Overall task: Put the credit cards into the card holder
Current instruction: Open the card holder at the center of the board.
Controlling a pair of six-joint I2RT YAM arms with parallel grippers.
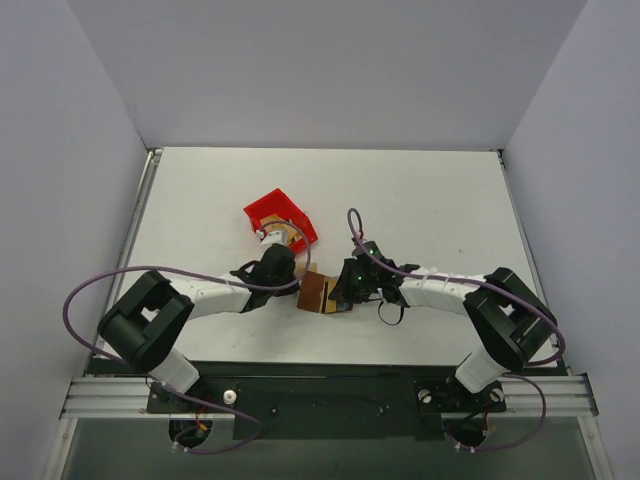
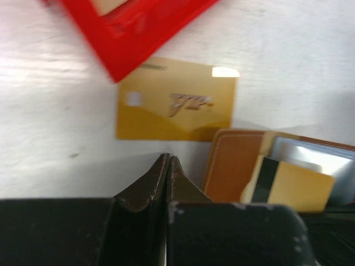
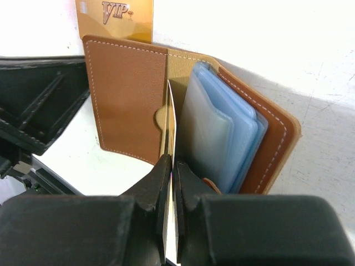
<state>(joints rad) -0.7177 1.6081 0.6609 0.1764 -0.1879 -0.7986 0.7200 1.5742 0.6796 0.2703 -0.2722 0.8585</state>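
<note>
The brown card holder [image 3: 127,100] lies open on the table, its light blue pocket panels [image 3: 222,133] fanned out; it also shows in the top view [image 1: 316,292]. My right gripper [image 3: 172,160] is shut on a gold credit card [image 3: 171,119] held edge-on, its far end down between the brown flap and the blue panels. In the left wrist view this card [image 2: 294,185] shows its dark stripe. A second gold card marked VIP [image 2: 175,102] lies flat on the table beside the holder. My left gripper [image 2: 168,159] is shut and empty, just short of the VIP card.
A red plastic bin [image 1: 279,217] stands tilted just behind the VIP card, with another tan card [image 2: 111,4] inside it. The two grippers [image 1: 338,288] are close together over the holder; the left gripper's black body [image 3: 39,105] fills the left of the right wrist view.
</note>
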